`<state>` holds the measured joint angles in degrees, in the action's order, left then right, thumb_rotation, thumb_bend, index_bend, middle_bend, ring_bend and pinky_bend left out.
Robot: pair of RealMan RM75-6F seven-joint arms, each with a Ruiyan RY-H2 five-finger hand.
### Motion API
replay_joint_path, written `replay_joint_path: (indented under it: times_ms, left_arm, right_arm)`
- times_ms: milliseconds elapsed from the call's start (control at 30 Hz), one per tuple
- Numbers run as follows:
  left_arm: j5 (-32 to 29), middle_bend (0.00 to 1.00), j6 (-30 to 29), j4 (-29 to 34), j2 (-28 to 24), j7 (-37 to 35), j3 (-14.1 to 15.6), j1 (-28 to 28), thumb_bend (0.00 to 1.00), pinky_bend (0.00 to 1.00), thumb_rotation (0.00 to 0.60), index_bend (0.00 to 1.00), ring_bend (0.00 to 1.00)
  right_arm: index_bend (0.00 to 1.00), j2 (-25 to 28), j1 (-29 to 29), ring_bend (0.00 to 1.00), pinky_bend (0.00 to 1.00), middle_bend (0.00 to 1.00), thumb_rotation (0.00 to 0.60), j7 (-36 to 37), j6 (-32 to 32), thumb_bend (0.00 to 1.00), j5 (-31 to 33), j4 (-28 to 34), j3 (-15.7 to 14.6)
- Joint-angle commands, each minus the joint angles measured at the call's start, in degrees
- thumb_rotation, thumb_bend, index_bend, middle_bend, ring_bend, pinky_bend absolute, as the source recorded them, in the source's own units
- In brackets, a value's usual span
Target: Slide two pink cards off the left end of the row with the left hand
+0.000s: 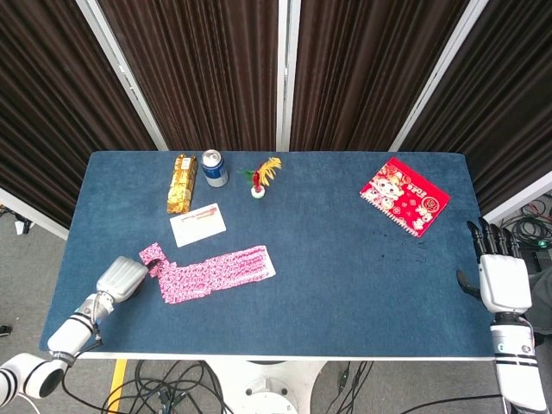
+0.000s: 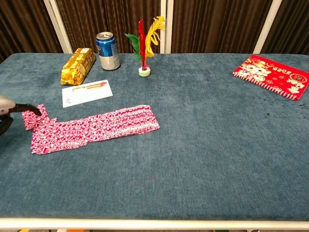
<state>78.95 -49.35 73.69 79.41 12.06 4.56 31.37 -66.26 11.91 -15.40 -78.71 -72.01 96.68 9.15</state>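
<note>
1. The left hand [image 1: 121,279] presses a dark fingertip [image 2: 35,109] on the end pink card [image 2: 35,117].
2. That card sticks out but touches the row of pink cards [image 1: 216,269]; neither card looks clear yet.
3. The right hand [image 1: 493,278] idles far right, fingers apart, holding nothing.

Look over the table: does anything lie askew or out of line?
The row of pink cards is ragged at its left end: one card sticks out above the rest, under a fingertip of the left hand. Nothing looks spilled or damaged.
</note>
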Motion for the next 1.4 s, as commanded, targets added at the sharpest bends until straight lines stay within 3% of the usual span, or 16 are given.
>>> replay_joint_path:
  times_ms: [33, 533, 1133, 1400]
  left_arm:
    - [-0.2, 0.85, 1.6, -0.9, 0.0, -0.3, 0.4, 0.4, 0.81, 0.83, 0.600, 0.11, 0.83]
    - [-1.0, 0.86, 2.5, -4.2, 1.3, -1.8, -0.1, -0.2, 0.81, 0.83, 0.600, 0.10, 0.83]
    - [-2.9, 0.86, 5.9, -13.8, 5.0, -6.2, -2.8, 1.2, 0.81, 0.82, 0.600, 0.10, 0.83]
    - [-1.3, 0.85, 0.3, -10.2, 2.7, -6.5, -4.2, 0.5, 0.81, 0.82, 0.600, 0.10, 0.83]
  right_arm:
    - [0.00, 0.0, 0.0, 0.00, 0.00, 0.00, 0.600, 0.0, -0.1, 0.24, 0.0, 0.1, 0.0]
    - [0.00, -0.1, 0.2, 0.00, 0.00, 0.00, 0.600, -0.4, 0.2, 0.24, 0.3, 0.1, 0.0]
    - [0.00, -0.1, 0.3, 0.00, 0.00, 0.00, 0.600, -0.9, 0.3, 0.24, 0.8, 0.3, 0.0]
    - [0.00, -0.1, 0.2, 0.00, 0.00, 0.00, 0.600, -0.2, 0.3, 0.24, 1.0, -0.2, 0.0]
